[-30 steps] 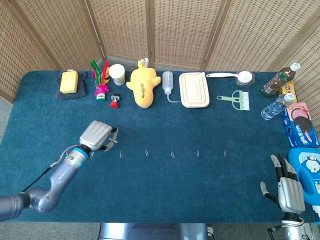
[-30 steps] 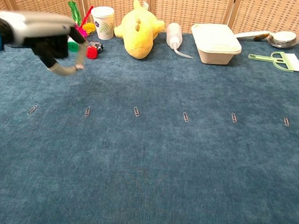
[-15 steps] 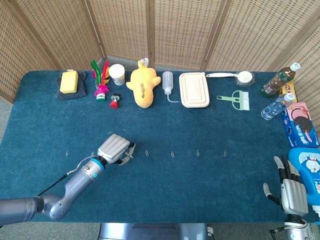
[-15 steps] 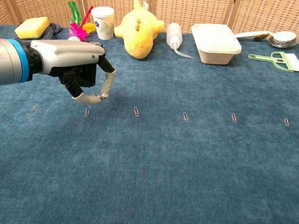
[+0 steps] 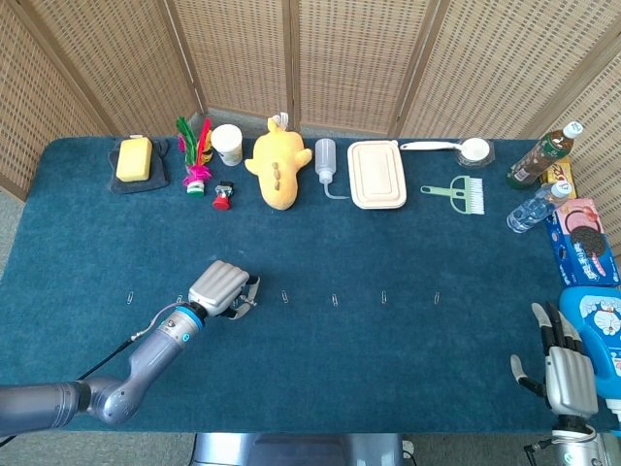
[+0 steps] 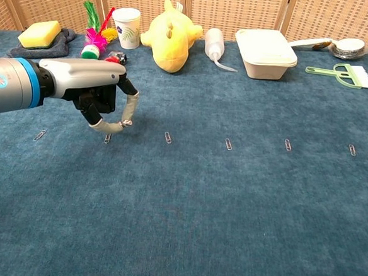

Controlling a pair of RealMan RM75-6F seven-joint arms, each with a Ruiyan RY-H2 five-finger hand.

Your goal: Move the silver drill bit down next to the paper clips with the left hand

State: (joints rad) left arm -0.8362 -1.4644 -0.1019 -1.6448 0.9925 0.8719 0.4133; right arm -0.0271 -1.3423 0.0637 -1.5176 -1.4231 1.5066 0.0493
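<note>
My left hand [image 5: 221,288] [image 6: 99,93] hovers low over the blue cloth [image 6: 185,214], just above the row of paper clips [image 6: 167,137]. It pinches a small silver drill bit [image 6: 126,123] between thumb and a finger, its tip close to the clip at the left [image 6: 107,137]. In the head view the clips [image 5: 334,300] run in a line across the table's middle, and the hand covers one of them. My right hand [image 5: 565,374] rests open at the front right edge, holding nothing.
Along the back edge stand a yellow sponge [image 5: 134,158], a feather toy [image 5: 197,155], a paper cup [image 5: 227,144], a yellow plush [image 5: 277,165], a squeeze bottle [image 5: 325,165], a lidded box [image 5: 376,174] and a green brush [image 5: 459,193]. Bottles and snack packs [image 5: 580,243] line the right side.
My left hand has carried the drill bit from the back left forward and right to the clip row, then sunk a little closer to the cloth. The right hand has barely moved.
</note>
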